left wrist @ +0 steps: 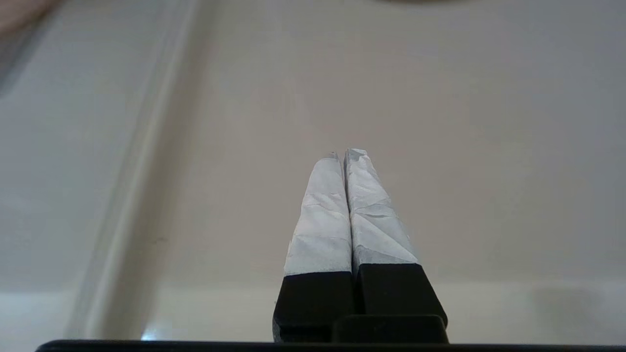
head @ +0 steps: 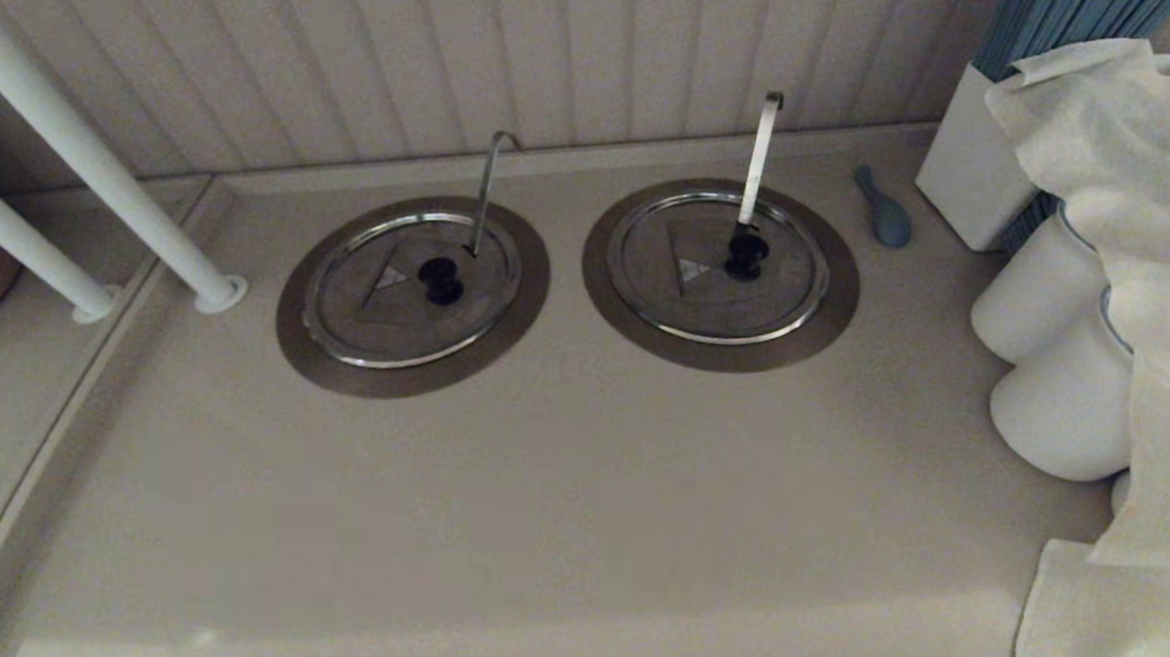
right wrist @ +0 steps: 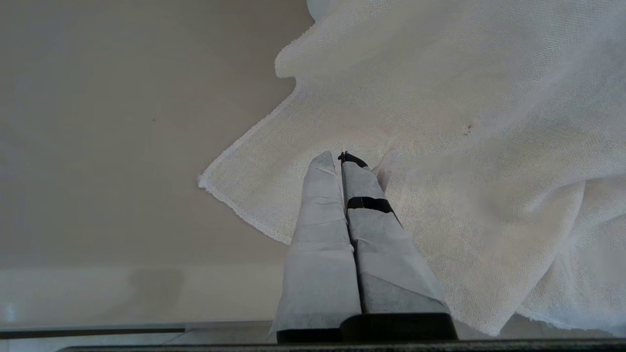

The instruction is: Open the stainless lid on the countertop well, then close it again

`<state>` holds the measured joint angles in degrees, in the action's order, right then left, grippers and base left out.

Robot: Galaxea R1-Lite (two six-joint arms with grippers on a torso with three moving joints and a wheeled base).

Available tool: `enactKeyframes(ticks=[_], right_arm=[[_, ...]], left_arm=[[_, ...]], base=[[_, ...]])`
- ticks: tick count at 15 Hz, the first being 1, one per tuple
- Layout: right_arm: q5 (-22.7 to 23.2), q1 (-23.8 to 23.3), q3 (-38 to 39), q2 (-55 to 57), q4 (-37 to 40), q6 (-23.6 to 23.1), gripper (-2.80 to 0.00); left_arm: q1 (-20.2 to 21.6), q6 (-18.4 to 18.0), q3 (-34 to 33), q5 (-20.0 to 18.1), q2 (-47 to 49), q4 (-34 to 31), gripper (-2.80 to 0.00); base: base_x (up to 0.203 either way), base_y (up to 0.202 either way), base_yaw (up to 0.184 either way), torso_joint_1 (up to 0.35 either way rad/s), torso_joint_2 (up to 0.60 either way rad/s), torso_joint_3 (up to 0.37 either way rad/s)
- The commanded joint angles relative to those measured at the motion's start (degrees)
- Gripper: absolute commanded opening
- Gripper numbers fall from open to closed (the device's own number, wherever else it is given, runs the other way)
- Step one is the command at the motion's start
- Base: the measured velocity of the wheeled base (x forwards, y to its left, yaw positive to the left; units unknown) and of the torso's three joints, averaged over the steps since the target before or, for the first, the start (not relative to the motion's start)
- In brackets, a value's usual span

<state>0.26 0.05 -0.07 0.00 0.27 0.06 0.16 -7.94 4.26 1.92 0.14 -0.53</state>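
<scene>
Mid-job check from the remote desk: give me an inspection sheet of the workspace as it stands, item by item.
Surface: beige countertop, bare in the middle.
Job's things: stainless lid lies flat and shut on the countertop well; thin hooked rod rises at its notch.
Clutter: twin lid with flat bright handle, also shut; blue spoon; white holder of blue sticks; white jars under a white cloth.
Grippers: left gripper shut, empty, over bare counter; right gripper shut, empty, over the cloth's edge. Neither shows in the head view.
Cables: nothing seen.
Surroundings: panelled wall; two white poles at left.
</scene>
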Motion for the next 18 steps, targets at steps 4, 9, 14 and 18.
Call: enactKeyframes(ticks=[4,9,14,18], right_arm=[[0.00,0.04,-0.01,0.00,0.00,0.02,-2.80],[0.09,0.04,0.07,0.00,0.00,-0.24,-2.80],[0.18,0.04,0.00,0.09,-0.09,-0.33,-2.80],[-0.17,-0.05,-0.01,0.09,0.00,0.20,-2.80]], left_arm=[[0.02,3.71,-3.61,-2.23,-0.03,-2.27,-2.80],[0.02,4.95,-4.17,-3.06,-0.05,0.35,-2.80],[0.02,4.83,-4.17,-2.77,-0.05,0.28,-2.80],[0.02,4.34,-4.18,-2.45,-0.05,0.26,-2.80]], base=[[0.000,0.000,0.000,0.000,0.00,0.000],[0.000,0.000,0.000,0.000,0.00,0.000],[0.000,0.000,0.000,0.000,0.00,0.000],[0.000,0.000,0.000,0.000,0.00,0.000]])
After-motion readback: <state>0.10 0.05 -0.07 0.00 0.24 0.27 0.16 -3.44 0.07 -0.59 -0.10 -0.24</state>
